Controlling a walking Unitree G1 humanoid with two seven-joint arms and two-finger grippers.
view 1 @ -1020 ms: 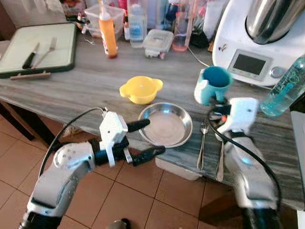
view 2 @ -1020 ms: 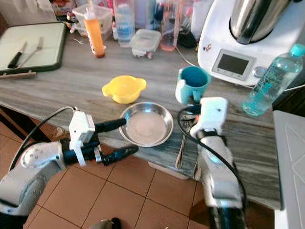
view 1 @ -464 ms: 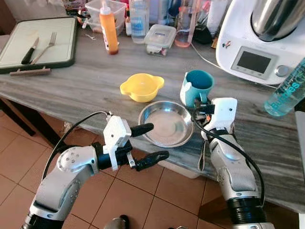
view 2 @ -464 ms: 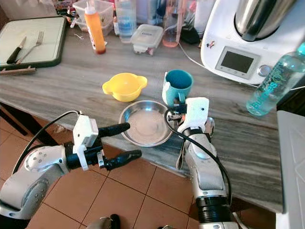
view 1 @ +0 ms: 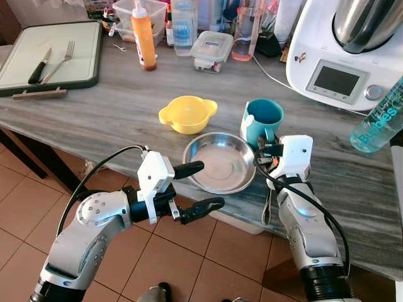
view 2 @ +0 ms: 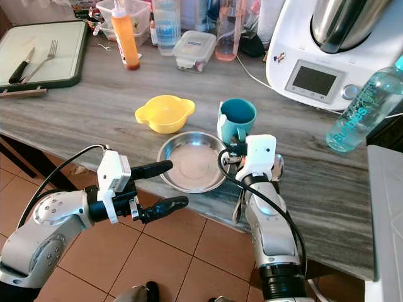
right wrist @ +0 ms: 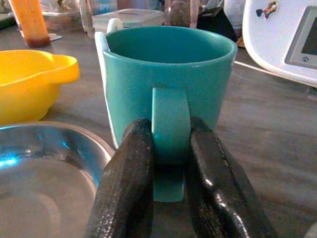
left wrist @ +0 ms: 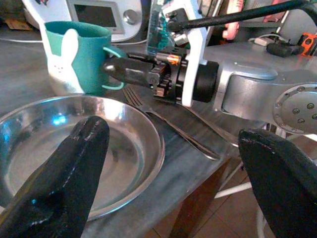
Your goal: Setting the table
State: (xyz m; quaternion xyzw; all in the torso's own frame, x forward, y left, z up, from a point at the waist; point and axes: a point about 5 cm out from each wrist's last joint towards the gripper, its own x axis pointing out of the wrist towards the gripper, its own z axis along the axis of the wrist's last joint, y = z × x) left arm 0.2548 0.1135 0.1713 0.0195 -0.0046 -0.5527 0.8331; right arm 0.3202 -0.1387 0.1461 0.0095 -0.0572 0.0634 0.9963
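Gripping: right gripper (right wrist: 171, 163) has its two black fingers (right wrist: 126, 178) pressed on either side of the handle of the teal ceramic mug (view 2: 236, 119), clamped on it.
Mug look: glossy teal, straight-sided, flat strap handle, with a white rabbit-shaped figure on its outer wall; its inside is teal too.
Mug place: upright on the grey wood-grain table (view 1: 113, 107), near the front edge, handle turned toward that edge.
Beside it: round shiny steel plate (view 1: 220, 164) just to the mug's left, close to the front edge; whether they touch cannot be told.
Behind the plate: yellow plastic bowl with two ear handles (view 1: 187, 114), apart from the mug.
Cutlery: metal fork (view 1: 269, 198) lying by the right gripper's wrist, reaching the front edge.
Left gripper: (view 1: 196, 187) wide open, holding nothing, hovering off the front edge beside the plate.
Far right edge: white kitchen machine with a screen (view 1: 343, 56) and clear blue water bottle (view 1: 380, 119).
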